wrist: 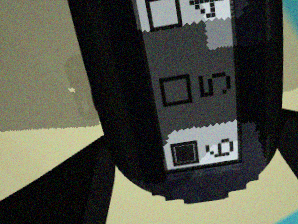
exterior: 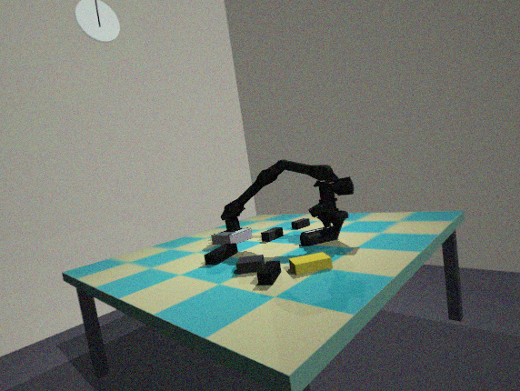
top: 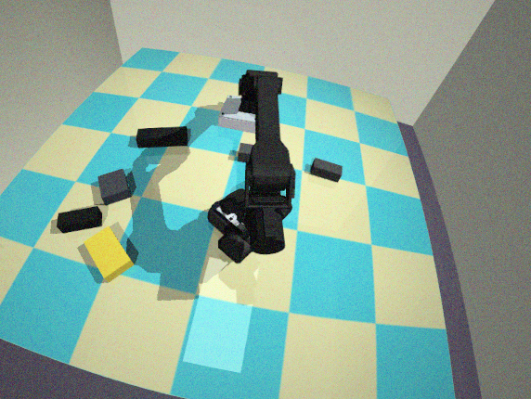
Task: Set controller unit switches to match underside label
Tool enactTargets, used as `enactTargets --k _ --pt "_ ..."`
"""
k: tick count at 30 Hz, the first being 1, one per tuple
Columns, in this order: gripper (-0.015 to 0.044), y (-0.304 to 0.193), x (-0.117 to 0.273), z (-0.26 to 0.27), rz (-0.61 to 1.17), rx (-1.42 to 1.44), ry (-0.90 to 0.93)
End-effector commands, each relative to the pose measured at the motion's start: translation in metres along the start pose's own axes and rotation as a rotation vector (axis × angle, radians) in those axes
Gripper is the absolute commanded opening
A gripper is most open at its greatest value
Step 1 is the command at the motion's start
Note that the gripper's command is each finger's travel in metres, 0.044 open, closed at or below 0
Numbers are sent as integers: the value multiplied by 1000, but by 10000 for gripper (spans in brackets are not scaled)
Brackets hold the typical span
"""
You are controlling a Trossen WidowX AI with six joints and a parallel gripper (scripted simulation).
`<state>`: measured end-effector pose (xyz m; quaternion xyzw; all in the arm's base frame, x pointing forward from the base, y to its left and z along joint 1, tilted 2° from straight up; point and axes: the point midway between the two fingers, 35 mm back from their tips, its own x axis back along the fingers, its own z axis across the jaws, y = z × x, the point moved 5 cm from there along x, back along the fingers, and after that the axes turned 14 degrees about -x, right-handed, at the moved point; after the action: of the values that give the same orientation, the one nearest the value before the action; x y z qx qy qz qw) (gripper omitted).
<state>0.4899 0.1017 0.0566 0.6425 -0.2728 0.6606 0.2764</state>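
The dark controller unit [top: 216, 214] [exterior: 314, 237] [wrist: 125, 100] is between the fingers of my gripper [exterior: 335, 226] [wrist: 189, 131], which is shut on it. In the exterior view the unit lies nearly level, low by the bench; contact with the bench cannot be told. Its underside label [wrist: 220, 55] faces the wrist camera. Square 6 [wrist: 184, 153] is filled, square 5 [wrist: 175, 90] is empty and square 4 [wrist: 164, 12], at the top edge, is empty. Squares 1 to 3 are out of the wrist view. The rocker switches are hidden on the far side.
A pale grey module [top: 238, 122] [exterior: 232, 236] stands beside the arm's base. Black blocks [top: 162, 136] [top: 80, 219], a dark grey block [top: 114, 186] and a yellow block [top: 108, 252] [exterior: 311, 264] lie to the left in the top view. Another dark block [top: 326, 170] lies right of the arm.
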Motion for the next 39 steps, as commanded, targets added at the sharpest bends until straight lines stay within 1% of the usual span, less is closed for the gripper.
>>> enactTargets --k 1,3,12,18,20,38,39 --pt "390 0 0 0 0 0 0" --pt "440 0 0 0 0 0 0" --pt "440 1 1 1 0 0 0" --pt "440 52 35 12 -4 0 1" --pt "440 58 39 13 -5 0 1" --pt "440 58 39 13 -5 0 1" --pt "414 58 39 13 -5 0 1"
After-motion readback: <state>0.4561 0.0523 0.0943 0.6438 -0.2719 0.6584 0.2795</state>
